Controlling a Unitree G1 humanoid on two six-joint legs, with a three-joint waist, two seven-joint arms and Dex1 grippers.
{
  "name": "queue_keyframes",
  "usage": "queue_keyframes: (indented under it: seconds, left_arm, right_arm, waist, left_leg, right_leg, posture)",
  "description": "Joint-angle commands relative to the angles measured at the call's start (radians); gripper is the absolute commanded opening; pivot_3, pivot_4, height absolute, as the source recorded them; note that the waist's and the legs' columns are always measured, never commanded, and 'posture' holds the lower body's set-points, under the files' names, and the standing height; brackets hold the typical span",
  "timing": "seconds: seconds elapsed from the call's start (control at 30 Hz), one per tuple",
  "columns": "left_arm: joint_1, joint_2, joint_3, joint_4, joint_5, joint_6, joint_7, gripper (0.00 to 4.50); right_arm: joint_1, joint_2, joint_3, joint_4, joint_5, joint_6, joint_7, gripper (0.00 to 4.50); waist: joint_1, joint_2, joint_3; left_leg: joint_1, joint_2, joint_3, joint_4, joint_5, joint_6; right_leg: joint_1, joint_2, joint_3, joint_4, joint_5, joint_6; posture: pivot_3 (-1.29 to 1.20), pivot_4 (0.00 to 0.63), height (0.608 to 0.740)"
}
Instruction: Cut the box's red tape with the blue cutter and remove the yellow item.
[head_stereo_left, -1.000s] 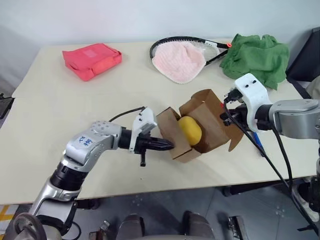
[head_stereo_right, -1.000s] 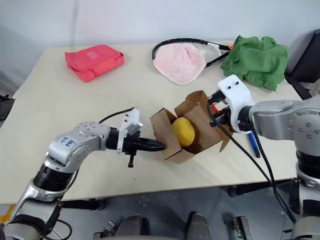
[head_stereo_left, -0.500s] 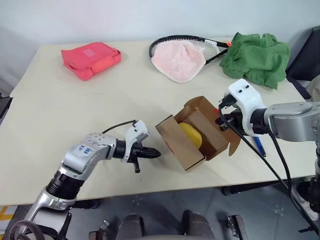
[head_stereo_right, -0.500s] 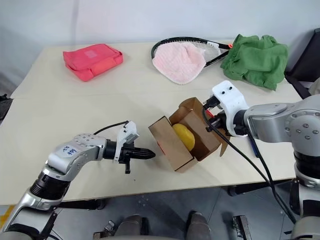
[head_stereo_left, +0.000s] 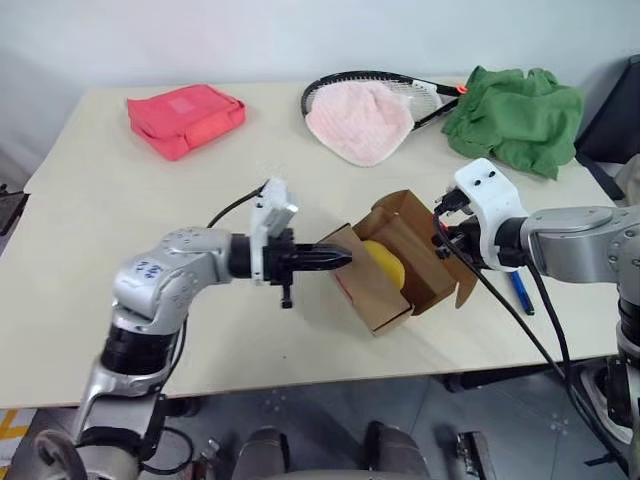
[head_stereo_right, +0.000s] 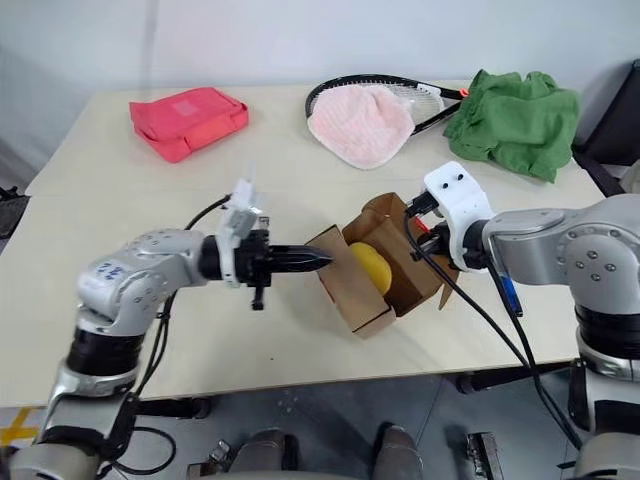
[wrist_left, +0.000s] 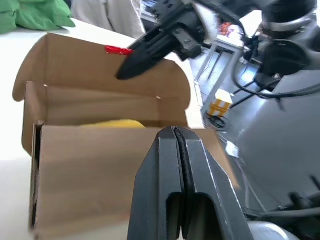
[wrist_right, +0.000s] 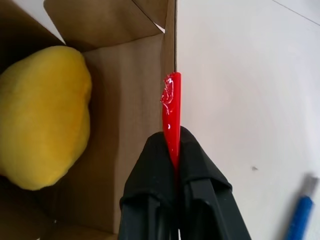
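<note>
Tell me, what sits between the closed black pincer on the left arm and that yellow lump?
In the left wrist view, a brown flap of the box stands between the left gripper and the yellow item, hiding most of it.

- The box: plain brown cardboard, matt, slightly fibrous.
- The red tape: glossy plastic film, wrinkled near its end.
- The yellow item: soft, matt, finely textured skin.
- The blue cutter: smooth plastic.
- Both gripper fingers: black, matt, rubbery.
- The surface: pale, smooth, matt.
- Green cloth and pink towel: fluffy fabric.
</note>
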Motion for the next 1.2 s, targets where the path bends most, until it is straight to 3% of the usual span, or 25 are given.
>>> queue_keyframes:
  seconds: [0.03,0.4,0.7,0.83,1.2]
  left_arm:
    - [-0.040,-0.019,-0.047,0.024,0.055,-0.036,0.022,0.00]
    - [-0.001,0.074,-0.105,0.009,0.088,-0.002,-0.026,0.00]
    - [0.063,0.147,-0.137,-0.004,0.130,0.002,-0.028,0.00]
    - [0.077,0.155,-0.131,-0.012,0.133,0.016,-0.014,0.00]
    - [0.104,0.176,-0.122,-0.034,0.151,0.037,0.015,0.00]
  right_arm:
    - [-0.019,0.005,-0.025,-0.040,-0.014,0.005,0.003,0.01]
    - [-0.060,-0.005,-0.044,-0.013,0.054,0.005,-0.048,0.01]
    - [-0.146,-0.020,-0.039,0.027,0.268,0.005,-0.150,0.01]
    - [-0.080,-0.030,-0.046,0.011,0.338,0.005,-0.213,0.01]
    - [0.046,0.041,-0.038,-0.080,0.232,-0.002,-0.262,0.01]
  waist:
    - [-0.006,0.000,0.000]
    - [-0.002,0.000,0.000]
    - [-0.001,0.000,0.000]
    - [0.001,-0.001,-0.001]
    - [0.003,-0.001,-0.001]
  left_leg:
    - [0.000,0.000,0.000,0.000,0.000,0.000]
    - [0.000,0.000,0.000,0.000,0.000,0.000]
    - [0.001,0.000,0.000,0.001,0.000,0.000]
    - [0.002,0.000,0.000,0.003,0.000,0.000]
    - [0.003,0.000,0.000,0.003,0.000,0.001]
  right_leg:
    - [0.000,0.000,0.000,0.000,0.000,0.000]
    - [-0.001,0.000,0.000,0.000,0.000,0.000]
    - [0.000,0.000,0.001,0.001,0.000,0.000]
    - [0.002,0.000,0.001,0.001,0.001,-0.001]
    - [0.003,0.000,0.001,0.001,0.001,-0.001]
  posture:
    - [0.00,0.150,0.740]
    - [0.00,0.150,0.740]
    - [0.00,0.150,0.740]
    - [0.00,0.150,0.740]
    - [0.00,0.150,0.740]
